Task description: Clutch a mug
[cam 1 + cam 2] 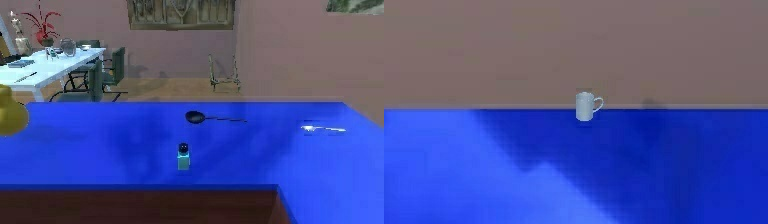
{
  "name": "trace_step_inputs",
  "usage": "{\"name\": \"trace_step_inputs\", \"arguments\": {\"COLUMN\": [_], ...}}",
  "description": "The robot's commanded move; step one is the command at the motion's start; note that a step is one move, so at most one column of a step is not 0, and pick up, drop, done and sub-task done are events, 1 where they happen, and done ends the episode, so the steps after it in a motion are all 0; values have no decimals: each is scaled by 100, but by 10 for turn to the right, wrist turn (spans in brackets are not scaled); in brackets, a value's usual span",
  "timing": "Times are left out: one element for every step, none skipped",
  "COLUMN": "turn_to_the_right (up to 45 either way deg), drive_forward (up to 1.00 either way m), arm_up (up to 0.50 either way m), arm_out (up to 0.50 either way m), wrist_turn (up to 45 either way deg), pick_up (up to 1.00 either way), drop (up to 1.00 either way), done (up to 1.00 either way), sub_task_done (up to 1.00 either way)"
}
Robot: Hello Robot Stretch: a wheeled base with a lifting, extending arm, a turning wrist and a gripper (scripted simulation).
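Observation:
A small white mug (588, 106) stands upright on the blue countertop (474, 160) in the arm side view, near the counter's far edge by the brownish wall. Its handle points to the view's right.
In the forward view the blue counter (100, 140) carries a dark ladle (200, 118), a small green-and-black bottle (184, 157), a silvery utensil (322, 128) and a yellow object (8, 112) at the left edge. Beyond stand a white dining table (45, 68) with green chairs (108, 68) and a wire rack (224, 72).

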Motion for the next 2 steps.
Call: {"name": "trace_step_inputs", "arguments": {"turn_to_the_right": [0, 0], "drive_forward": [0, 0], "arm_up": [50, 38], "arm_out": [0, 0], "wrist_turn": [0, 0], "pick_up": [0, 0], "drop": [0, 0], "done": [0, 0], "sub_task_done": [0, 0]}}
